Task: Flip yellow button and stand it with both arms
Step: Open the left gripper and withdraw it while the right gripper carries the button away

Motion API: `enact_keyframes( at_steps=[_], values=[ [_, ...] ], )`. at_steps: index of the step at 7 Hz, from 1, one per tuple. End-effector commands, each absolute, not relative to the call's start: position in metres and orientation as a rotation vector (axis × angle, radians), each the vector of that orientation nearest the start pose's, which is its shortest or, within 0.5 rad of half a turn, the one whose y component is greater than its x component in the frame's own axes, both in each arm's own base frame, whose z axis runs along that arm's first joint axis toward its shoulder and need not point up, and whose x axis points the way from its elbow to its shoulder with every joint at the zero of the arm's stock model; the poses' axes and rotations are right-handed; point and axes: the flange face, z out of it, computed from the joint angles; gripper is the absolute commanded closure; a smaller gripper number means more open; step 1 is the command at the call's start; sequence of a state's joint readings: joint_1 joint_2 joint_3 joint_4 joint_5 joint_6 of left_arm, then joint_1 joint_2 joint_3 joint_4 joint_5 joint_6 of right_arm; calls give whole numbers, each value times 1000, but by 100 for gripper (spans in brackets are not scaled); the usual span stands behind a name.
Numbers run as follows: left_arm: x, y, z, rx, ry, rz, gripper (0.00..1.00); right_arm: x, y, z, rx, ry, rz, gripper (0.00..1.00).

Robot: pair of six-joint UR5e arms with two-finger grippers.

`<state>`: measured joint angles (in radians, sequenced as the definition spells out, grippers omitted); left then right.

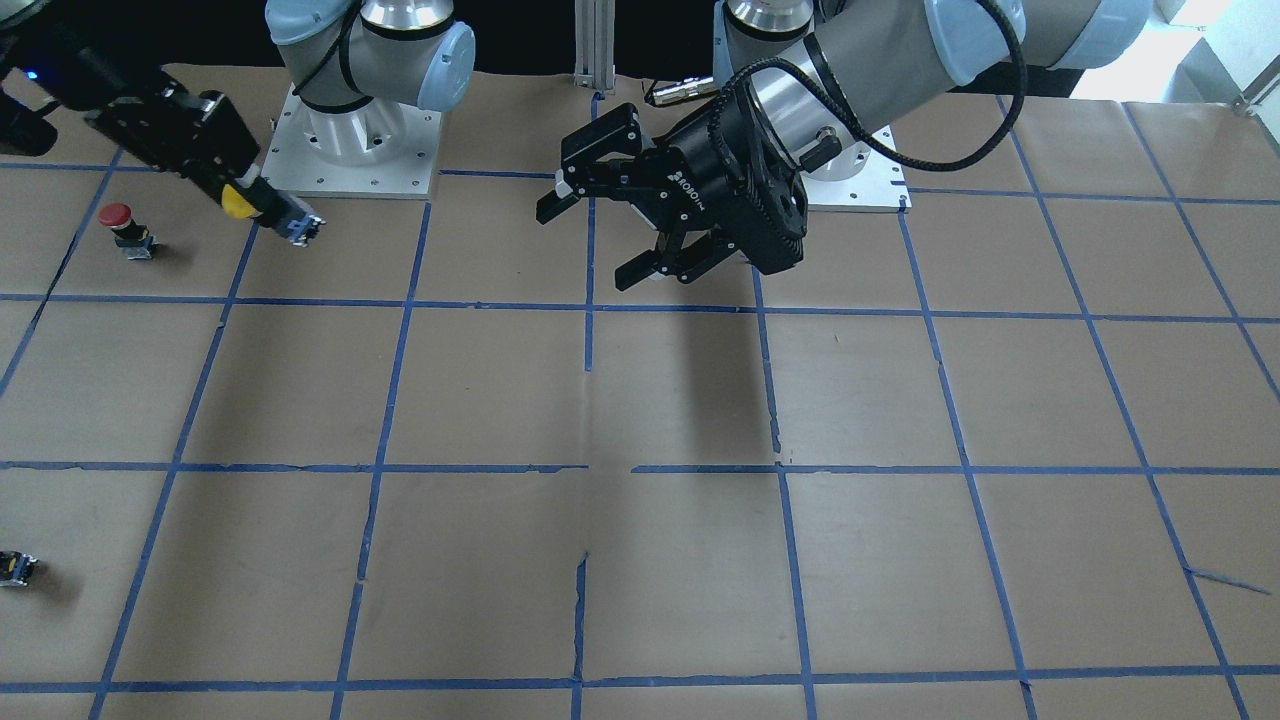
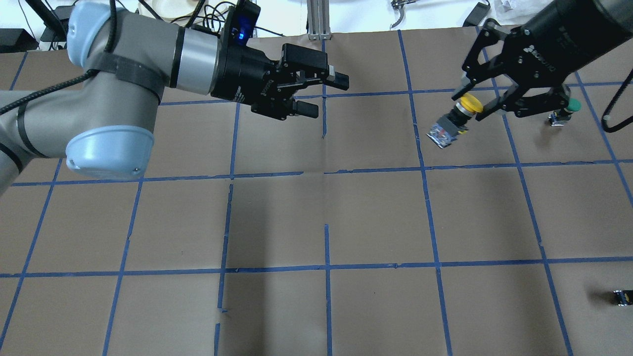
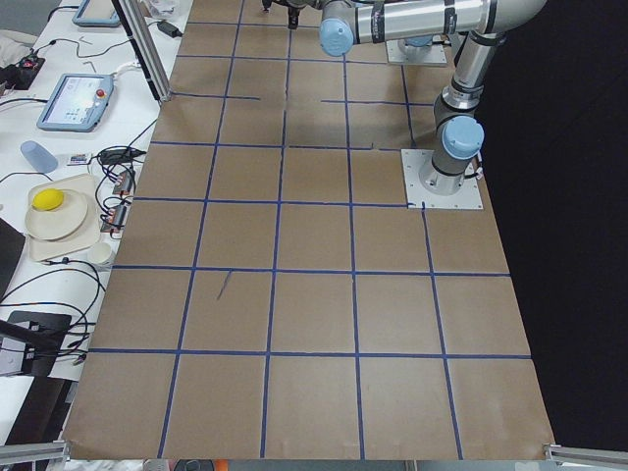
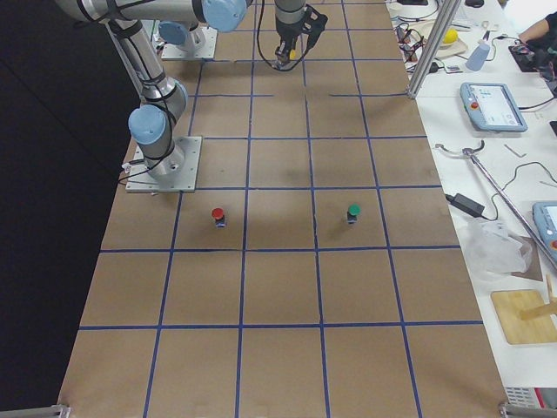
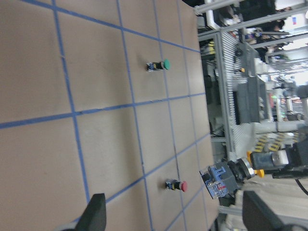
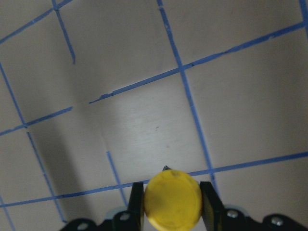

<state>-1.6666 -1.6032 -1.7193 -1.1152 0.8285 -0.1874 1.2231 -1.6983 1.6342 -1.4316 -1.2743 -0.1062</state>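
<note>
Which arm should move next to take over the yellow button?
Left. The left gripper is open, empty and faces the yellow button, whose body juts free from the right gripper shut on its cap.

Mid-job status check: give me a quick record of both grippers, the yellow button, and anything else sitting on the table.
yellow button: held by its cap, tilted, switch body pointing toward the left gripper's side; appears clear of the table
right gripper: shut on the yellow cap
left gripper: open, empty, well apart from the button
red button: standing on the table, cap up
green button: standing, cap up
</note>
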Motion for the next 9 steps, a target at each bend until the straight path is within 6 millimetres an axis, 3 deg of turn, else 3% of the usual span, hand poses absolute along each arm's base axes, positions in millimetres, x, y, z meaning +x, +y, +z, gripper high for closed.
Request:
enact_keyframes(
  at_steps=[1,2,4,5,6,8,9],
  values=[
    [-229,-477,493,64,-2698,162,0,-92,-454,455,-41,2918,-157,93],
    [-210,-464,498,102,-2883,86,0,-118,-450,433,-174,2953,-252,92],
    [-172,-467,500,153,-3145,85,0,-149,-441,403,-364,2978,-319,92],
    [-171,-467,495,147,-3165,72,0,-163,-445,380,-399,2976,-328,92],
    [-171,-468,496,130,-3161,83,0,-189,-447,365,-515,2979,-376,92],
    [-173,-467,501,67,-3160,104,0,-244,-443,321,-539,2897,-426,92],
    [-174,-468,503,53,-3159,113,0,-262,-444,307,-625,2892,-456,91]
  ],
)
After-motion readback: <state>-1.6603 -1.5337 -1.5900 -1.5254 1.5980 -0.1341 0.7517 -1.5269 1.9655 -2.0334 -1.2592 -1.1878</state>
